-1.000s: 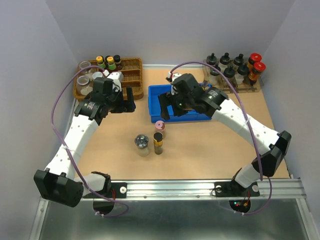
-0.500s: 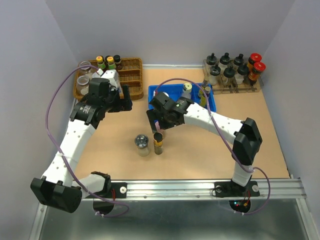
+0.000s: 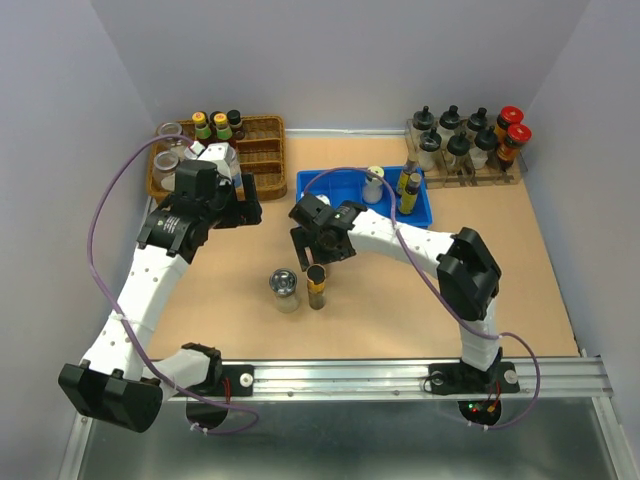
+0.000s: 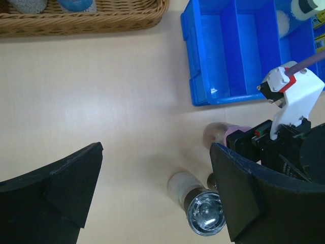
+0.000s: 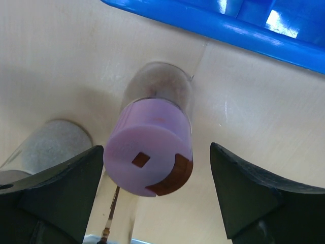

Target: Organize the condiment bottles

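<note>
Tan table (image 3: 400, 300), right tool (image 3: 318, 250) hiding pink-lidded jar (image 5: 150, 157)

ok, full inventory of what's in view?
silver-lidded jar: 1, clear, on the table
pink-lidded jar: 1, clear, inside the right gripper
slim bottles: 3, brown or yellow; one by the silver-lidded jar, two in the blue tray
pale-lidded jar: 1, clear, in the blue tray
wicker basket: 1, brown, back left, holding small bottles
cruets: 6, clear with black tops, back right
red-capped bottles: 2, beside the cruets
left gripper: 1, black, open, above the table
right gripper: 1, black, open, astride the pink-lidded jar
</note>
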Controlling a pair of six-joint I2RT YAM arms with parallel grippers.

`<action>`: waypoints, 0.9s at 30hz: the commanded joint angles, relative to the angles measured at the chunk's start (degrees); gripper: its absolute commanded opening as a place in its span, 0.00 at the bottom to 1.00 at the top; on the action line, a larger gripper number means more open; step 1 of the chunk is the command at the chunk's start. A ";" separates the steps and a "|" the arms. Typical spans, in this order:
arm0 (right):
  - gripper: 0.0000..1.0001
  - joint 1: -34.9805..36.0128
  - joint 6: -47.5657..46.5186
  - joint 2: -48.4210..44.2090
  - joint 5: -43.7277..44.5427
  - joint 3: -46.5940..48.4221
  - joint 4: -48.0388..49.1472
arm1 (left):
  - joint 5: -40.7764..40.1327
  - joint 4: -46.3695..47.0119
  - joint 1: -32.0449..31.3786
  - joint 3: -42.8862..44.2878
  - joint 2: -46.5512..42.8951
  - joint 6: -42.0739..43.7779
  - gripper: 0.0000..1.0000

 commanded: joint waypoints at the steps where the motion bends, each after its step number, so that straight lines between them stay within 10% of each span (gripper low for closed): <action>1: 0.87 0.27 0.07 0.87 2.14 2.73 3.14 | -0.69 1.18 0.23 -0.50 -1.70 -0.01 0.99; 7: 0.66 0.18 -0.72 1.57 3.90 4.66 3.23 | -0.34 1.53 0.23 -1.02 -1.70 0.34 0.99; 9: 0.38 0.01 -0.90 1.75 4.08 5.10 3.23 | -0.07 1.54 0.32 -1.20 -1.52 0.69 0.99; 15: 0.01 -0.52 -1.87 1.31 3.55 5.10 3.14 | 0.37 1.54 0.32 -0.85 -0.99 1.31 0.99; 27: 0.00 -1.05 -3.10 -10.11 4.51 6.94 -3.96 | 0.98 1.18 0.41 0.29 0.58 2.54 0.99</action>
